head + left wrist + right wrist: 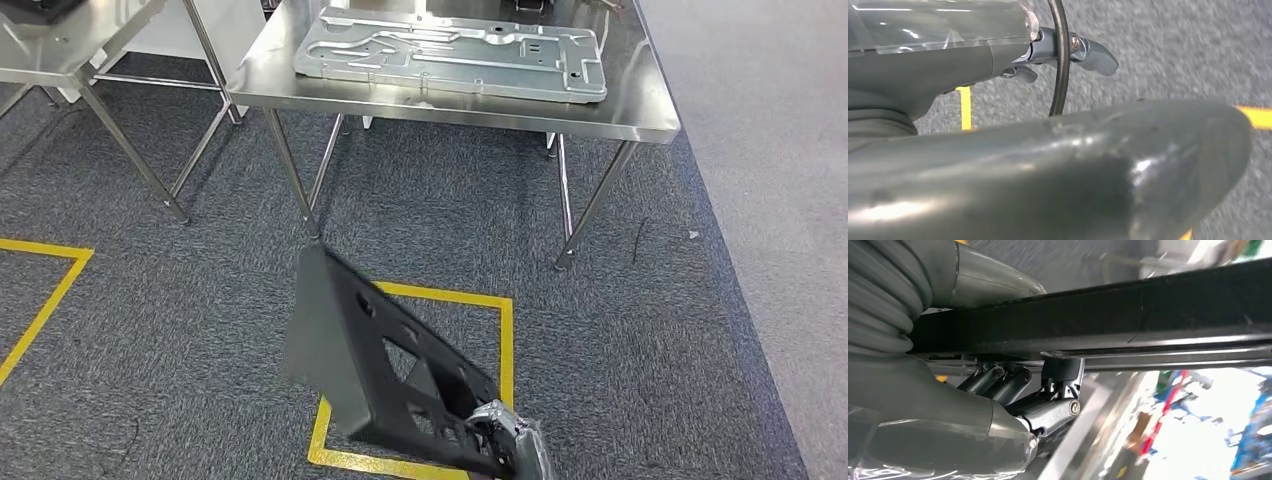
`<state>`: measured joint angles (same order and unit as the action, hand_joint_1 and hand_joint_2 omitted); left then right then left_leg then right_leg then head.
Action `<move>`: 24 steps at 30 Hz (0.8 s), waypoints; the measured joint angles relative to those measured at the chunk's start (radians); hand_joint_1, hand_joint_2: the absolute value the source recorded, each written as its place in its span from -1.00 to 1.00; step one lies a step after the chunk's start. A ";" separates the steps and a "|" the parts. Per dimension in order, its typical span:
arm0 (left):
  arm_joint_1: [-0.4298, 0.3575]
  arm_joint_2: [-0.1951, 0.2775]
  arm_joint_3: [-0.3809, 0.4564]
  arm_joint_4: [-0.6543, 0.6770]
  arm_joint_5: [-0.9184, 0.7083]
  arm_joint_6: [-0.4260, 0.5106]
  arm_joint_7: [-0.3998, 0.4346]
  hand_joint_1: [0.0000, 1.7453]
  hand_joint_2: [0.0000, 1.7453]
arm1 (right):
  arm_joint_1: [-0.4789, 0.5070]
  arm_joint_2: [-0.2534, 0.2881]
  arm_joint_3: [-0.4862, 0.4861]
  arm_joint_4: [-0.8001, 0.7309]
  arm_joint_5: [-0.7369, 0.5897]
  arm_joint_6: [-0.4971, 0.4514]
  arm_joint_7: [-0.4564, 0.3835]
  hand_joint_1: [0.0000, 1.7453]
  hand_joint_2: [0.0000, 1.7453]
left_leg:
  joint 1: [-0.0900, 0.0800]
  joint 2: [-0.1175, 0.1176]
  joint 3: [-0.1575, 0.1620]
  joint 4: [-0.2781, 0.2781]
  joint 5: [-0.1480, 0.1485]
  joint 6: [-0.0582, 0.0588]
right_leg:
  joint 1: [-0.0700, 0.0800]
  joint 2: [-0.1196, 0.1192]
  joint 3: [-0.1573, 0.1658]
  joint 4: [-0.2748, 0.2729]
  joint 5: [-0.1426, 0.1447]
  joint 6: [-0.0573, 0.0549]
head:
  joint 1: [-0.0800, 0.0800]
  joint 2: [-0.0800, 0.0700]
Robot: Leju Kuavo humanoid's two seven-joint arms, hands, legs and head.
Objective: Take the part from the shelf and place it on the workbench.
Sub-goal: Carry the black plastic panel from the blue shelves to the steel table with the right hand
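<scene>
- Black perforated metal part (385,370): a flat, elongated panel with cut-out holes and a bent lip along one edge, tilted up above the carpet, gripped at its near end by the right hand (510,440).
- Steel workbench surface (640,105): shiny, well apart ahead, a silver stamped panel (450,52) lying flat on it.

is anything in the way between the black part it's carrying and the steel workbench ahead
Open carpet lies between the black part, held in the right hand, and the workbench. A silver panel already covers much of the bench top.
</scene>
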<state>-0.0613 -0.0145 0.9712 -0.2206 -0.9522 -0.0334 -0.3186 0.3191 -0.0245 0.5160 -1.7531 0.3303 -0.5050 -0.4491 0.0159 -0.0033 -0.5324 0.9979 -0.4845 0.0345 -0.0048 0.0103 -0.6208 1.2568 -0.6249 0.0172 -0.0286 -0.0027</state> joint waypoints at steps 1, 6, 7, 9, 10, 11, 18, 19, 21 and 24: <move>0.002 -0.001 0.000 0.000 -0.004 0.000 -0.001 -1.00 -1.00 | 0.002 0.006 -0.016 0.000 0.007 -0.003 0.011 1.00 1.00 | 0.002 -0.001 0.014 -0.001 -0.011 -0.003 | -0.005 -0.001 -0.031 0.016 -0.020 0.005 | 0.000 0.000; 0.003 -0.004 0.000 0.000 -0.027 -0.005 -0.010 -1.00 -1.00 | -0.001 0.054 -0.121 -0.001 0.102 0.001 0.054 1.00 1.00 | 0.015 -0.002 0.088 0.000 -0.075 -0.032 | -0.020 -0.018 -0.035 -0.185 0.159 0.020 | 0.000 0.000; 0.002 -0.004 0.000 0.000 -0.033 -0.007 -0.012 -1.00 -1.00 | -0.005 0.064 -0.148 -0.001 0.127 0.001 0.066 1.00 1.00 | 0.014 -0.001 0.094 -0.004 -0.085 -0.040 | -0.018 -0.020 -0.033 -0.207 0.189 0.013 | 0.000 0.000; 0.000 -0.005 0.000 0.000 -0.045 -0.012 -0.017 -1.00 -1.00 | -0.023 0.077 -0.205 0.000 0.173 0.001 0.094 1.00 1.00 | 0.014 0.001 0.107 -0.004 -0.085 -0.056 | -0.013 -0.017 -0.024 -0.215 0.186 -0.007 | 0.001 0.000; -0.001 -0.005 0.000 0.000 -0.051 -0.015 -0.018 -1.00 -1.00 | -0.034 0.082 -0.234 0.001 0.191 0.001 0.107 1.00 1.00 | 0.015 0.002 0.110 0.006 -0.082 -0.061 | -0.014 -0.014 -0.014 -0.219 0.184 -0.016 | 0.000 0.000; -0.002 -0.005 0.000 0.000 -0.057 -0.017 -0.020 -1.00 -1.00 | -0.049 0.085 -0.262 0.004 0.207 0.002 0.121 1.00 1.00 | 0.016 0.003 0.102 0.038 -0.076 -0.064 | -0.014 -0.012 -0.002 -0.225 0.178 -0.025 | 0.000 0.000; 0.001 -0.006 0.000 0.000 -0.075 -0.019 -0.023 -1.00 -1.00 | -0.118 0.101 -0.383 0.040 0.260 0.017 0.165 1.00 1.00 | 0.009 0.002 -0.107 0.267 -0.171 -0.058 | 0.003 -0.006 0.084 -0.230 0.113 -0.050 | 0.000 0.000; 0.002 -0.006 0.000 0.000 -0.076 -0.019 -0.023 -1.00 -1.00 | -0.122 0.104 -0.390 0.043 0.261 0.017 0.165 1.00 1.00 | 0.006 0.003 -0.103 0.213 -0.130 -0.049 | 0.006 -0.006 0.100 -0.231 0.101 -0.049 | 0.000 0.000; 0.005 -0.005 0.000 0.000 -0.077 -0.019 -0.024 -1.00 -1.00 | -0.128 0.109 -0.399 0.050 0.263 0.017 0.165 1.00 1.00 | -0.005 0.001 -0.092 0.111 -0.034 -0.031 | 0.011 -0.004 0.128 -0.231 0.079 -0.045 | 0.000 0.000; 0.006 -0.005 0.000 0.000 -0.077 -0.019 -0.024 -1.00 -1.00 | -0.133 0.113 -0.405 0.056 0.265 0.017 0.165 1.00 1.00 | -0.012 -0.005 -0.076 0.065 -0.005 -0.014 | 0.013 0.001 0.152 -0.227 0.064 -0.026 | -0.001 0.000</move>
<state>-0.0550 -0.0192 0.9709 -0.2201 -1.0296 -0.0522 -0.3424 0.1863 0.0889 0.1108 -1.6970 0.5949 -0.4877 -0.2838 0.0035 -0.0082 -0.6087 1.0631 -0.4891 0.0206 0.0086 0.0114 -0.4692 1.0294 -0.5614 -0.0088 -0.0295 -0.0027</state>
